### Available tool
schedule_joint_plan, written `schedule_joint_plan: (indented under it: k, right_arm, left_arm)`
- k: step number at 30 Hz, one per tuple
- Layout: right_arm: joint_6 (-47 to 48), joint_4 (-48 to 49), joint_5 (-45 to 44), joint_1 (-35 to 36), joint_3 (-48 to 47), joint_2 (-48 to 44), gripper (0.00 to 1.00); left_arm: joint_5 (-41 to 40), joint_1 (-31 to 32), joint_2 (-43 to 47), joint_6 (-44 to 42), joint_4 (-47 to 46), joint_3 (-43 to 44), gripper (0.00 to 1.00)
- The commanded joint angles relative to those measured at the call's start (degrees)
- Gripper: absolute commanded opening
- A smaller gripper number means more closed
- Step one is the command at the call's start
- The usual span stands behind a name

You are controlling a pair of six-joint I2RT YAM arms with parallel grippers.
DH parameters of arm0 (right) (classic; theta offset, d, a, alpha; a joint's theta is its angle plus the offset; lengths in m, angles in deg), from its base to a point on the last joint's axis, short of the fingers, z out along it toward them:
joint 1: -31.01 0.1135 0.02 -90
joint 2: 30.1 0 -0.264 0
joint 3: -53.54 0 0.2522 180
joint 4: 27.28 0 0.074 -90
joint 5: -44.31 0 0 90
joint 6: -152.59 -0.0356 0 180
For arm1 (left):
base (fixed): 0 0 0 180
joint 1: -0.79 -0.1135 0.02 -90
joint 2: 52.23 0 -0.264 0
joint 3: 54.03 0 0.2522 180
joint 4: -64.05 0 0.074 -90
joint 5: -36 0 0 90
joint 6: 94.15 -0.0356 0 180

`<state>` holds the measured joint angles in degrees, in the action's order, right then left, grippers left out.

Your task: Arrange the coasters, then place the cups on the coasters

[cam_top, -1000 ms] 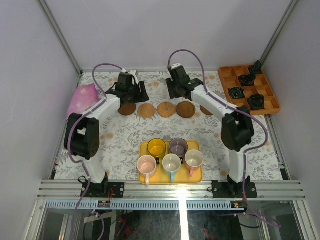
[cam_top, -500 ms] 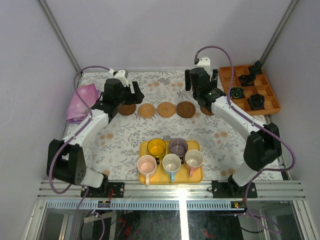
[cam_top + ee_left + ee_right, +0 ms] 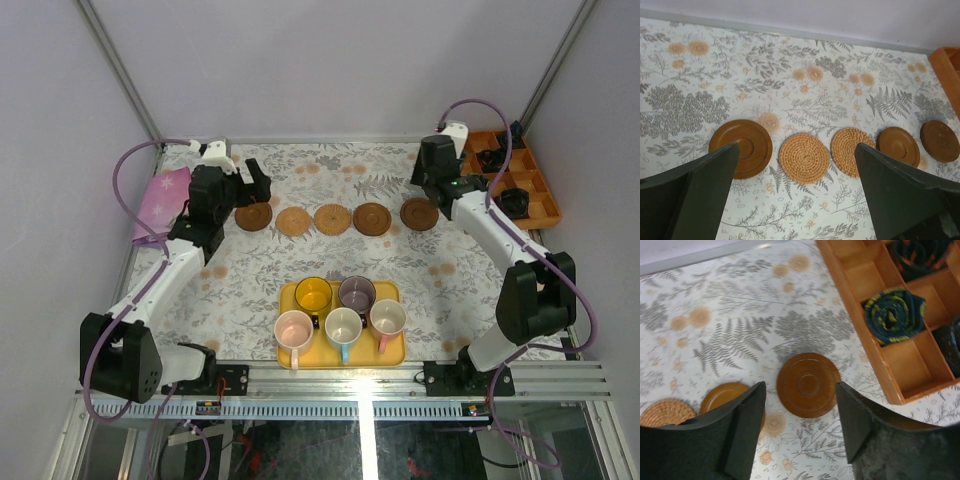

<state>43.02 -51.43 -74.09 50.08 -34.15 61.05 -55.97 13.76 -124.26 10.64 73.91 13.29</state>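
Five coasters [image 3: 332, 218] are lying flat in a straight row across the far part of the table [image 3: 240, 290], running from 9 to 3 o'clock, close together but not touching. Two tan woven ones are sitting between one dark one toward 9 o'clock and two dark ones toward 3. The left gripper [image 3: 795, 150] is hovering above the 9 o'clock end of the row, its fingers [image 3: 705, 190] spread wide with nothing between them. The right gripper [image 3: 800, 387] is hovering over the end coaster [image 3: 808, 385] at 3 o'clock, its fingers parted and gripping nothing. That coaster is resting on the table near the orange box [image 3: 880, 355] but apart from it, and the box's compartments are holding dark rolled items. The five cups [image 3: 343, 326] are standing upright on the yellow tray [image 3: 398, 352] at 6 o'clock, near the arm bases, with yellow and purple behind and pink, blue and cream in front. The front three are pointing their handles toward 6. A pink cloth [image 3: 165, 200] is lying at the table's 9 o'clock edge.
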Motion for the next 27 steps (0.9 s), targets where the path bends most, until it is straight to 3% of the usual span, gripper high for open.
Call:
schedule_joint_plan:
  k: [1,9,27]
  right_arm:
    - [-2.37,-3.63,8.12,-3.56,-0.83,1.92,0.54]
    - [-0.91,-9.25,5.96,-3.75,-5.58,11.38,0.02]
    - [-1.09,-9.39,9.73,-5.91,-10.69,25.15,0.0]
  left_arm:
    - [-0.69,-0.32,-0.21,0.93,-3.84,-2.05,1.0]
    - [0.82,-0.3,-2.5,3.24,-4.07,-2.67,1.0]
    - [2.7,-0.31,-7.08,4.26,-2.72,-1.37,1.0]
